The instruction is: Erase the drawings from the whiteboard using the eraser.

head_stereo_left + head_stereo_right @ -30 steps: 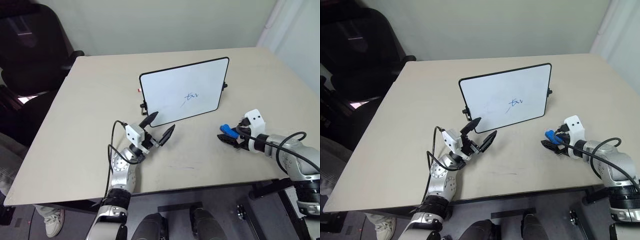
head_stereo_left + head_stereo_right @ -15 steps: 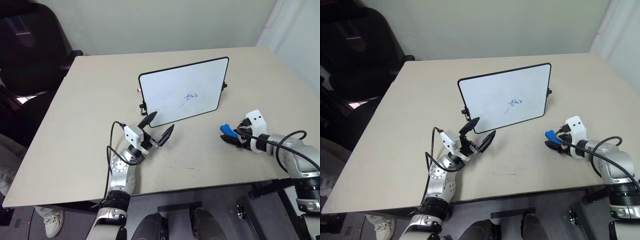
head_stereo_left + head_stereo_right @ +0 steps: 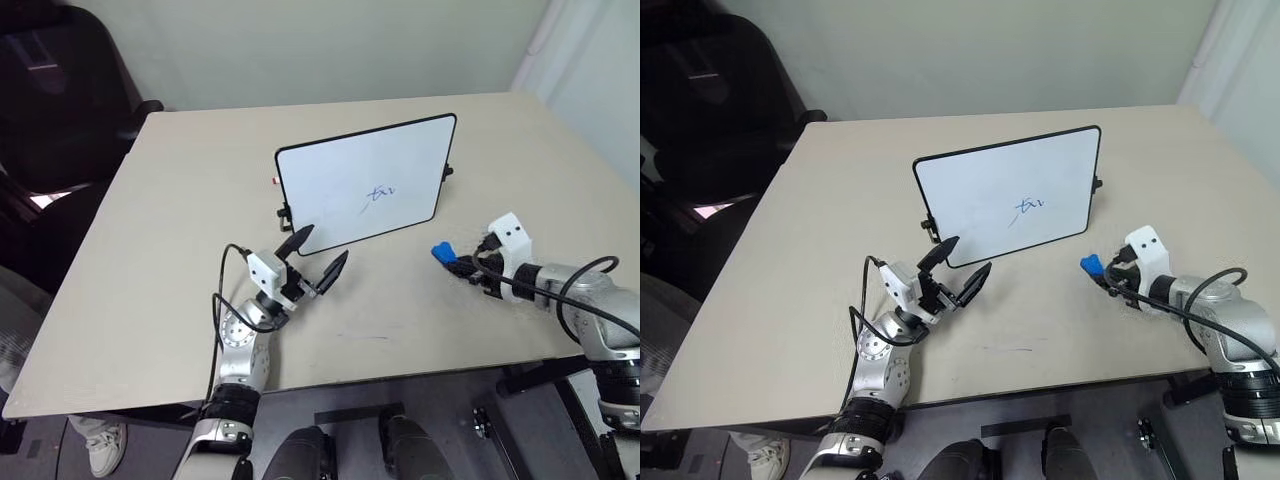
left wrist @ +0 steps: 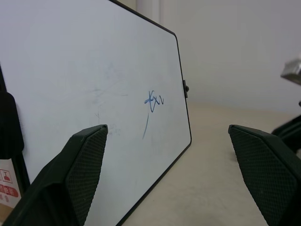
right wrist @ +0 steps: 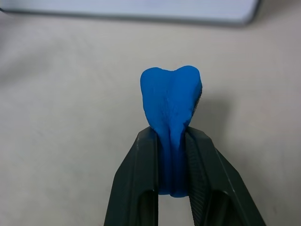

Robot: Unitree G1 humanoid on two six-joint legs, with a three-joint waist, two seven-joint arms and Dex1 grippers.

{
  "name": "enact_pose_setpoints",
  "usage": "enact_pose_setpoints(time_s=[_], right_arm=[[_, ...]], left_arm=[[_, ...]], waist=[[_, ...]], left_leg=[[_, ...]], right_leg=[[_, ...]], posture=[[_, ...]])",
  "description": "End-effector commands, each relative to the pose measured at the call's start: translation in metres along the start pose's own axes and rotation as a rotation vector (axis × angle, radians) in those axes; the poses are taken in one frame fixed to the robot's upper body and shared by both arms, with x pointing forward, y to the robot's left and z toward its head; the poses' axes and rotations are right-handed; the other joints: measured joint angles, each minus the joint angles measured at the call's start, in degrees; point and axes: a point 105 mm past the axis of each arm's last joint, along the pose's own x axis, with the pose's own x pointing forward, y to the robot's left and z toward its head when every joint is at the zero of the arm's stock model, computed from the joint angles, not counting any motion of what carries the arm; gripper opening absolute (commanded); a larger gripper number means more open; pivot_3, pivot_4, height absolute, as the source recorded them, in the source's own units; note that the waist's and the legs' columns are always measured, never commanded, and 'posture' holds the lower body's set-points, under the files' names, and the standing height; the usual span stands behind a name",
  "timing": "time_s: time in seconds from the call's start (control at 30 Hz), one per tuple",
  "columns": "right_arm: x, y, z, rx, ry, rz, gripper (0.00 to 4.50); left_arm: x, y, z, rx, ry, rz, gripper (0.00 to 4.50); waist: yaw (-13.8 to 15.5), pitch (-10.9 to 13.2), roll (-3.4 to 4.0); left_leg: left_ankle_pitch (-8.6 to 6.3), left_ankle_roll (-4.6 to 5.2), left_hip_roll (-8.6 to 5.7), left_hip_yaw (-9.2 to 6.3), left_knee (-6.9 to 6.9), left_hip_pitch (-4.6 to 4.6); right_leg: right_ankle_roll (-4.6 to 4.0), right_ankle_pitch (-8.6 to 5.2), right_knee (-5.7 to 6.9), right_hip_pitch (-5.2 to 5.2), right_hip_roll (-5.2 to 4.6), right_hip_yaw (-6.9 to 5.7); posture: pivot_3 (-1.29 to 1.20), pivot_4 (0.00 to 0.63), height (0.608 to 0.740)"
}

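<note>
Right end effector (image 3: 458,262): at the right middle of the left eye view, its two black fingers were clamped on the eraser (image 3: 441,252), which stuck out from their tips toward the frame's centre.
Left end effector (image 3: 318,256): at lower centre of the same view, fingers spread wide apart and holding nothing, just in front of the whiteboard's lower left corner.
Whiteboard (image 3: 340,170): stood upright, slightly tilted, at upper centre on the tabletop (image 3: 180,200).
Drawings (image 3: 378,194): a small blue scribble with a faint stroke on the board's right half.
Eraser, placing: off the board, in front of its lower right corner, apart from it.
Left wrist view: both spread fingers (image 4: 84,165) framed the whiteboard (image 4: 84,66); the drawings (image 4: 151,101) were unwiped.
Right wrist view: the eraser (image 5: 171,108) was pinched and squashed between the closed fingers (image 5: 136,188), over the tabletop (image 5: 61,117).
</note>
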Motion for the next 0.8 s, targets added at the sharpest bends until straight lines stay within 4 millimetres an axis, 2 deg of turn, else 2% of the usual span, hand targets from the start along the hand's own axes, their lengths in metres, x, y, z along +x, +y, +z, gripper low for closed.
enact_pose_setpoints(time_s=[0.03,0.17,0.3,0.5,0.6,0.67,0.8], right_arm=[[-0.002,0.017,0.036,-0.067,-0.111,0.04,0.44],[0.012,0.046,0.061,-0.099,-0.194,0.127,0.44],[0.03,0.064,0.084,-0.127,-0.251,0.164,0.44],[0.057,0.059,0.113,-0.136,-0.311,0.083,0.44],[0.066,0.047,0.125,-0.121,-0.335,-0.003,0.44],[0.07,0.041,0.126,-0.126,-0.331,-0.039,0.44],[0.077,0.046,0.117,-0.138,-0.302,-0.02,0.44]], left_arm=[[-0.004,-0.003,-0.003,-0.018,0.001,0.011,4.5],[-0.004,-0.001,-0.003,-0.017,0.002,0.012,4.5],[-0.004,0.002,-0.003,-0.018,0.006,0.015,4.5],[-0.003,0.005,-0.003,-0.009,0.006,0.02,4.5],[-0.004,0.007,-0.002,-0.002,0.005,0.027,4.5],[-0.004,0.008,-0.001,0.003,0.003,0.03,4.5],[-0.005,0.008,0.0,0.006,0.002,0.032,4.5]], waist=[[-0.03,0.0,0.0],[-0.14,0.0,0.0],[-0.2,0.0,0.0],[0.02,0.0,0.0],[0.01,0.0,0.0],[-0.03,0.0,0.0],[-0.24,0.0,-0.01]], left_leg=[[0.0,0.0,0.0,0.0,0.0,0.0],[0.0,0.0,0.02,0.0,0.0,0.0],[0.01,0.0,0.01,0.0,0.0,0.01],[0.07,0.02,0.01,0.0,0.01,0.01],[0.08,0.0,0.02,-0.01,0.0,0.0],[0.1,-0.05,0.03,0.0,0.0,-0.03],[0.12,-0.07,0.03,-0.01,0.0,-0.06]], right_leg=[[0.0,0.0,0.0,0.0,0.0,0.0],[-0.01,0.0,0.02,-0.03,0.02,0.0],[-0.01,0.0,0.04,-0.07,0.02,0.01],[-0.06,0.04,0.05,-0.35,0.0,-0.02],[-0.08,0.06,0.08,-0.37,0.0,-0.03],[-0.13,0.09,0.13,-0.42,0.0,-0.03],[-0.21,0.16,0.13,-0.42,0.01,-0.02]], posture=[[0.0,0.15,0.726],[0.0,0.15,0.726],[0.0,0.15,0.726],[0.0,0.15,0.726],[0.0,0.15,0.726],[0.0,0.15,0.726],[0.0,0.15,0.726]])
